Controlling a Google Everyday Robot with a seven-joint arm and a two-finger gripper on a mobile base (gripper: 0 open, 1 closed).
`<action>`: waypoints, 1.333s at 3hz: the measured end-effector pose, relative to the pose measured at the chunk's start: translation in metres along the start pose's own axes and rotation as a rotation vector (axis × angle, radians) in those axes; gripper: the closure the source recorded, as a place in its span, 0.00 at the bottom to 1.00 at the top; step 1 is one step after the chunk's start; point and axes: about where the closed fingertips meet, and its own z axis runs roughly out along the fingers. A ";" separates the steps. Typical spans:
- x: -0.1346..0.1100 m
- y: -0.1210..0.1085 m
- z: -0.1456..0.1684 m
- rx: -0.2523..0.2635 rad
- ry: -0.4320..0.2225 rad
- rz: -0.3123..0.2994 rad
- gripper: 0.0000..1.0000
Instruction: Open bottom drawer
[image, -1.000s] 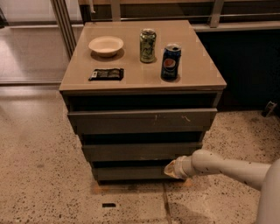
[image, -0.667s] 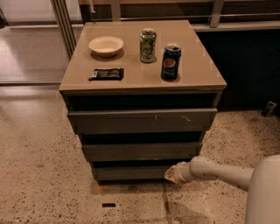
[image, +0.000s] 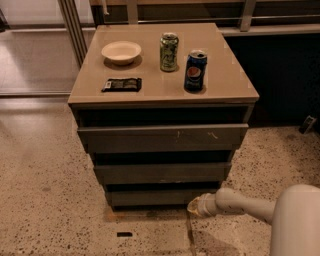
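Camera view: bottom drawer (image: 159, 196), lowest grey front, lower centre of frame. Gripper (image: 195, 206) just beside its lower right corner, close to the floor (image: 50, 210); wide or narrow, cannot tell.

Pepsi globe logo on blue can (image: 195, 70); illegible print on green can (image: 169, 51). Gripper (image: 195, 206) at bottom drawer (image: 155, 196), lower right corner.
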 end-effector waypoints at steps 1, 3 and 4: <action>0.006 0.004 -0.001 0.012 0.034 -0.035 0.59; 0.035 -0.012 0.009 0.068 0.038 -0.078 0.12; 0.042 -0.027 0.015 0.092 -0.007 -0.078 0.00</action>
